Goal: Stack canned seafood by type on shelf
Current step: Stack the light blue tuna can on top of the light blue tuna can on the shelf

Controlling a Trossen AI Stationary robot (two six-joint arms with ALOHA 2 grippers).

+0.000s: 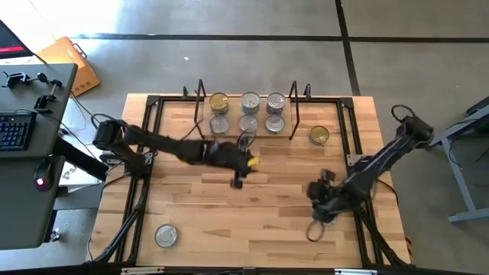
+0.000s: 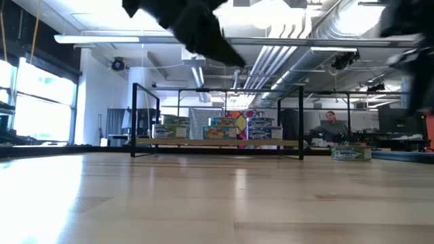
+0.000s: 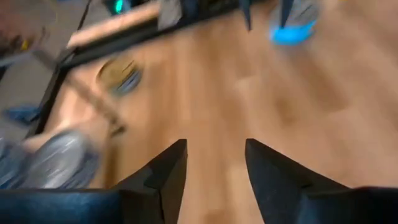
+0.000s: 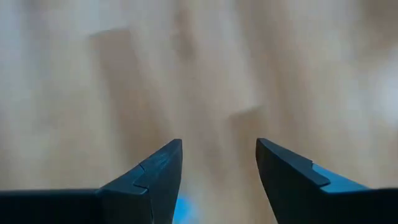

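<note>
The shelf (image 1: 246, 131) stands at the far middle of the table and carries several tins of canned seafood (image 1: 249, 113) in two rows, a gold top at its back left. One gold-topped tin (image 1: 319, 136) sits on the table right of the shelf. A silver-topped tin (image 1: 166, 235) sits near the front left. My left gripper (image 3: 214, 162) hangs open over the table's middle, in front of the shelf, with nothing between its fingers. My right gripper (image 4: 217, 155) hangs open over bare wood at the front right, holding nothing.
A black tube frame (image 1: 145, 164) runs round the tabletop. The shelf's wire ends (image 2: 300, 122) stand upright. A desk with a keyboard (image 1: 15, 130) is off the table's left side. A person (image 2: 332, 125) sits in the room behind. Bare wood (image 1: 229, 221) lies between the arms.
</note>
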